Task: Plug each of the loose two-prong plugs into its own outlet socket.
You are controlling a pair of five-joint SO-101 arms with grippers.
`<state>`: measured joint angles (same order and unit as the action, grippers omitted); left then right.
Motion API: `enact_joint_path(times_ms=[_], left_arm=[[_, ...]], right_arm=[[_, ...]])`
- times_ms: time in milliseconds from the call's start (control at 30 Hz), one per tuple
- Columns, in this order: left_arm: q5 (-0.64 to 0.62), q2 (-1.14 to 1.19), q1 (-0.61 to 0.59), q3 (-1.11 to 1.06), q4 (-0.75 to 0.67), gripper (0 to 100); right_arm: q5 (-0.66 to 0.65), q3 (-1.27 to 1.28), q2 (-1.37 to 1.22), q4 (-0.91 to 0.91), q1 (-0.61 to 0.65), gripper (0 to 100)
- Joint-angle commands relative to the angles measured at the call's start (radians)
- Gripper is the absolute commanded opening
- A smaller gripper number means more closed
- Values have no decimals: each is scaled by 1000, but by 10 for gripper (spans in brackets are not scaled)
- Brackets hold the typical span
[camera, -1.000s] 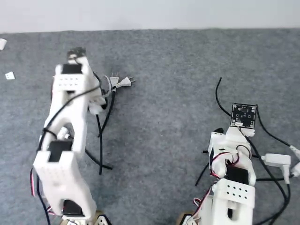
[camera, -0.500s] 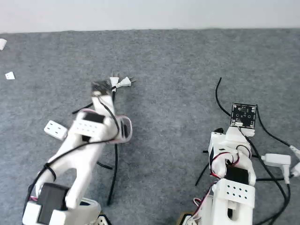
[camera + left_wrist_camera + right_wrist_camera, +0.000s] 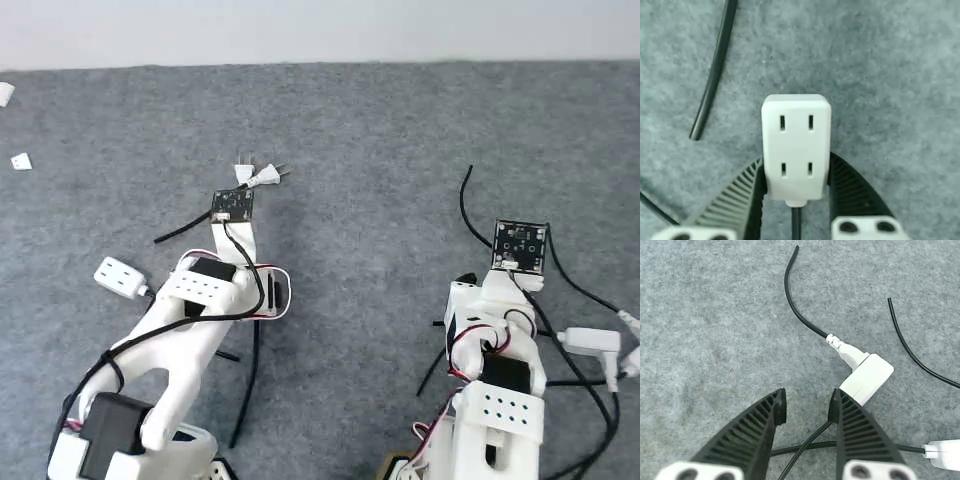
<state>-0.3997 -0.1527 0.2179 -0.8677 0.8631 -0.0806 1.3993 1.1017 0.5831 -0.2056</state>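
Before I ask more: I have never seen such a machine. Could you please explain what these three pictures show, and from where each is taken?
These are two white robot arms side by side on a grey carpet. The high view looks down on both from a fixed camera. The other two pictures come from a camera on each arm's wrist, looking along its black fingers. In the left wrist view, the left gripper is shut on a white outlet socket, one finger at each side. In the right wrist view, the right gripper is open and holds nothing; a white block on a black cord lies beside one finger. From above, two loose plugs lie just beyond the left arm, and a second socket lies beside that arm.
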Motion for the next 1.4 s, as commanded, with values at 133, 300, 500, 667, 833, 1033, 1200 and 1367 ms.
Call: enact_joint_path(times_ms=[133, 300, 500, 667, 833, 1033, 1200, 1367], left_arm=[[-11, -54, -3, -18, 44, 402], [-2, -91, -8, -18, 74, 412], [54, -368, -129, -45, 160, 412], [98, -600, -255, -173, 115, 412], [135, -674, -423, -252, 100, 412], [133, -678, -724, -335, -98, 412], [133, -677, -844, -378, -193, 412], [120, -677, -872, -378, -221, 412]], right_arm=[[-11, -11, 19, -15, 7, 143], [-12, -11, 19, -16, 7, 143], [-34, -21, 18, 13, 10, 143], [-114, -89, -36, 94, 154, 143], [-153, -212, -165, 94, 263, 143], [-241, -477, -467, 97, 438, 143], [-239, -738, -760, 105, 572, 143], [135, -937, -935, 102, 677, 143]])
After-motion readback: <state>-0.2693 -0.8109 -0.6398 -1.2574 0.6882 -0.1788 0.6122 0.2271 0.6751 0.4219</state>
